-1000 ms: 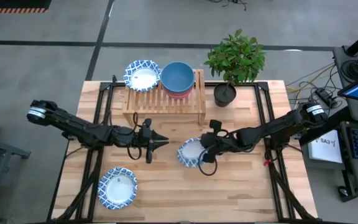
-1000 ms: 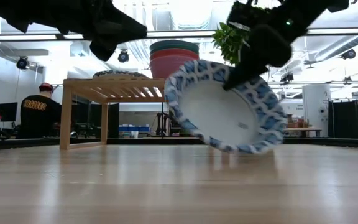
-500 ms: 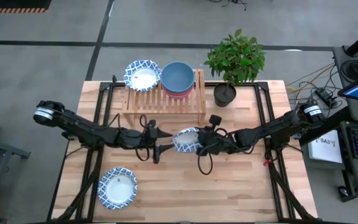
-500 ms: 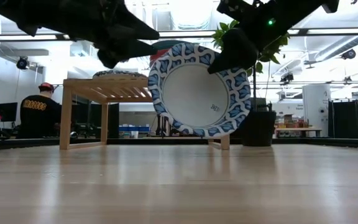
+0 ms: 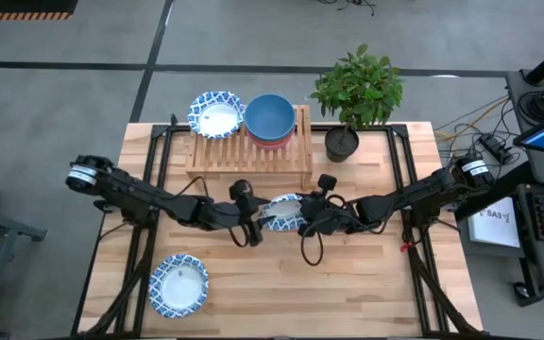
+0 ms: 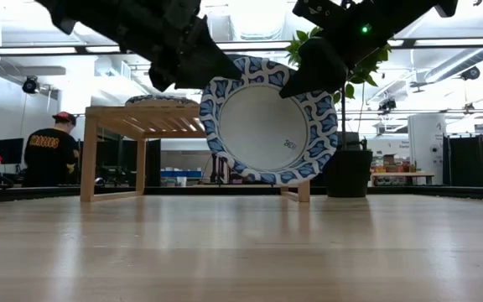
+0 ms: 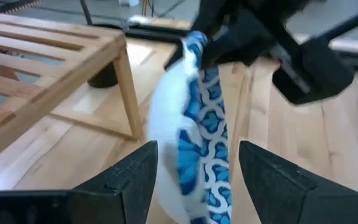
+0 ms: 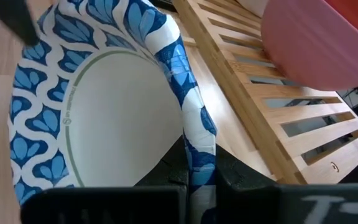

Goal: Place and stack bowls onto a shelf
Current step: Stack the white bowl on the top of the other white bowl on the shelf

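My right gripper (image 5: 302,215) is shut on a white bowl with a blue-and-white patterned rim (image 6: 268,117), held on edge in front of the light-wood shelf (image 5: 248,156). My left gripper (image 7: 194,186) is open. Its fingers stand on either side of that bowl's rim (image 7: 197,143) with a gap on each side. On the shelf's slatted top rest a second patterned bowl (image 5: 216,113) and a stack of plain bowls with a blue one (image 5: 270,117) on top. A third patterned bowl (image 5: 179,285) sits on the table at the near left. My right gripper pinches the bowl's patterned rim (image 8: 199,158) between its two fingers, one on the bowl's inner side and one on its outer side. The fingers come from the table's right, slanting down. The bowl stands on edge, lifted clear of the table, its hollow facing the near edge.
A potted plant in a black pot (image 5: 342,142) stands right of the shelf at the far edge. A person in a dark shirt (image 6: 47,151) stands in the room beyond the table. Bare tabletop (image 5: 348,283) lies at the near right.
My right gripper has risen and gone toward the shelf with the patterned bowl, which has lifted from near the tabletop and turned more upright on its edge. My left gripper has gone toward the table's right edge until its fingers straddle the bowl's rim.
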`<state>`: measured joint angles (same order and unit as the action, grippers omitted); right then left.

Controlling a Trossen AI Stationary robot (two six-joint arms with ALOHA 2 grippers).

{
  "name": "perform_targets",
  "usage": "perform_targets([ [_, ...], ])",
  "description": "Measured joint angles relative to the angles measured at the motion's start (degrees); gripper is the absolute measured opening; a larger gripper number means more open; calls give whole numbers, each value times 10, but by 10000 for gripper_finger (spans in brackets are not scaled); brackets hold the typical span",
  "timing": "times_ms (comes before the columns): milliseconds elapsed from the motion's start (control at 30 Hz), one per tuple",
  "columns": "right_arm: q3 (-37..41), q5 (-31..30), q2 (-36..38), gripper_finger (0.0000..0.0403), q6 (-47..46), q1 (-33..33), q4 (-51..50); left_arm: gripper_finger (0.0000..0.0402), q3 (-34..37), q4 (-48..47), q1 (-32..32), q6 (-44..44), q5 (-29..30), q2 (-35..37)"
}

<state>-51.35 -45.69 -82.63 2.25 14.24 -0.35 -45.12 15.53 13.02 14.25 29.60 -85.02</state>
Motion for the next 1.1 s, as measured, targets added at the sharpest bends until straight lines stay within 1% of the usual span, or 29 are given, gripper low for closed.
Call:
perform_targets([
  [100,0,0,0,13,0,0,2,204,-27,-40,0,-2,0,-12],
  [200,0,0,0,13,2,0,3,176,-47,-72,0,-2,13,-19],
  [300,0,2,0,13,1,0,7,122,-52,-76,0,-7,21,-20],
  [433,0,12,0,13,2,0,7,29,-52,-78,0,-11,23,-14],
  [467,0,12,0,15,2,0,7,16,-51,-79,0,-11,23,-13],
  [567,0,24,3,34,-1,0,12,11,-53,-87,0,4,15,-12],
  [700,0,25,15,77,-1,0,14,3,-72,-125,0,21,13,-9],
  [867,0,25,42,127,11,0,24,1,-113,-187,0,16,12,-2],
  [1000,0,35,81,148,29,0,24,0,-141,-255,0,13,14,18],
  [1100,0,68,114,153,50,1,24,0,-149,-298,0,13,20,46],
])
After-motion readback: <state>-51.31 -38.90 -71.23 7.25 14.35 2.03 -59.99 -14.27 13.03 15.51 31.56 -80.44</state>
